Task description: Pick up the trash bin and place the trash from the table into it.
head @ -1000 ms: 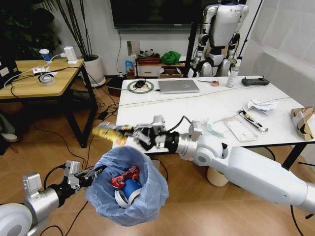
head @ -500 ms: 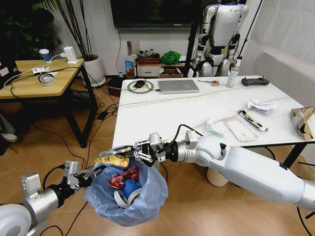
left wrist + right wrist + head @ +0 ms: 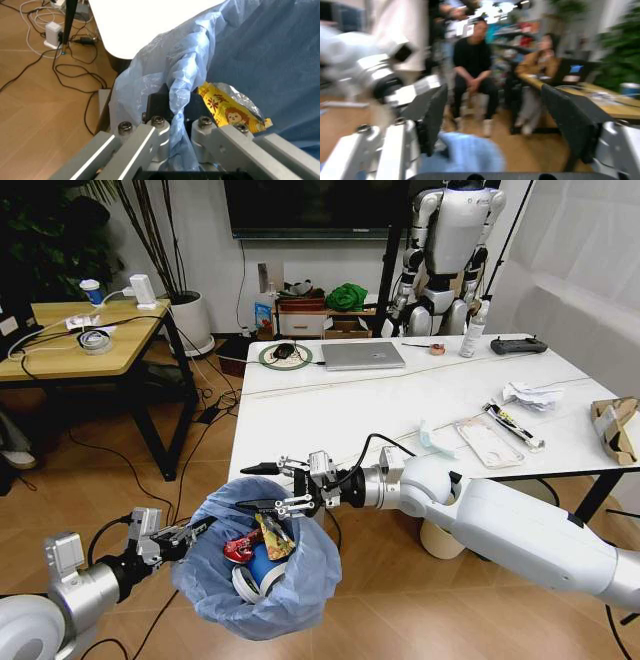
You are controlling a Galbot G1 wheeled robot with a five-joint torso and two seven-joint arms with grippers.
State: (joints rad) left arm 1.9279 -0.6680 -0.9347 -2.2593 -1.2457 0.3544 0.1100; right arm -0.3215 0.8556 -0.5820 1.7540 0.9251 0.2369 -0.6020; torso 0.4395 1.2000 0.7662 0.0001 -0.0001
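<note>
The bin (image 3: 262, 565), lined with a crinkled blue bag, hangs off the floor at the near left, just off the near-left corner of the bench (image 3: 340, 405). The left hand (image 3: 178, 537) is clamped on the bin's left rim; in the left wrist view its fingers (image 3: 150, 135) pinch a fold of the bag (image 3: 185, 112) between them.

The right hand (image 3: 268, 488) reaches in from the right and sits over the bin's far rim, its fingers (image 3: 262, 469) spread wide with nothing between them. In the right wrist view the two dark pads (image 3: 435, 112) stand well apart, with a patch of blue bag below them.

A yellow wrapper (image 3: 271, 537) lies inside the bin, below the right hand and apart from it, tilted against a red wrapper (image 3: 240, 546) and a blue-banded cup (image 3: 262, 565). In the left wrist view the yellow wrapper (image 3: 227, 110) lies just beyond the pinched fold.

On the bench, well right of the right hand, lie a pale-blue mask (image 3: 432, 440), a flat white packet (image 3: 488, 442), a long wrapper (image 3: 515, 426), crumpled paper (image 3: 530, 394) and, at the far right edge, a torn box (image 3: 616, 426). A laptop (image 3: 361, 355) sits at the far side.
</note>
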